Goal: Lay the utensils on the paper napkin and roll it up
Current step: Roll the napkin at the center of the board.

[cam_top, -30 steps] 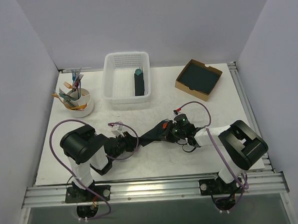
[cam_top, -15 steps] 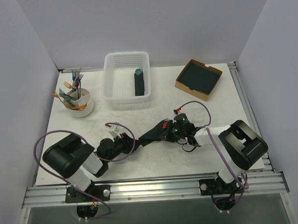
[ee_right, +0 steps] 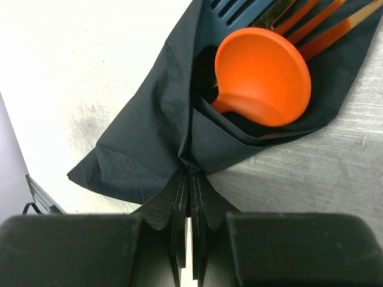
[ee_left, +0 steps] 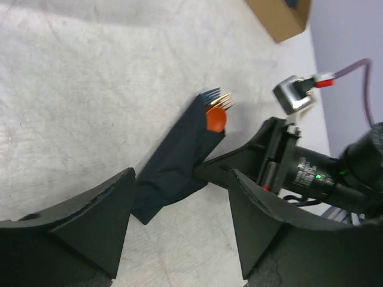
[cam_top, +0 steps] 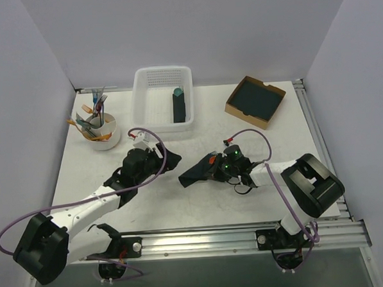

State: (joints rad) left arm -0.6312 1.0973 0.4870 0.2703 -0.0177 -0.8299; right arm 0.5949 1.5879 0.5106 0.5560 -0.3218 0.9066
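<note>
The left fingers (ee_left: 99, 212) are held apart and empty over the bench (cam_top: 210, 126), near the left end of the paper napkin (cam_top: 194, 174). The napkin is folded around the utensils (ee_right: 263, 78), with an orange spoon bowl left uncovered. Its edge is clamped by the right fingers (ee_right: 182, 194).

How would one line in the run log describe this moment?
step: roll napkin | napkin: partly wrapped around orange spoon, on table | right hand: shut on napkin edge | left hand: open, not touching napkin
</note>
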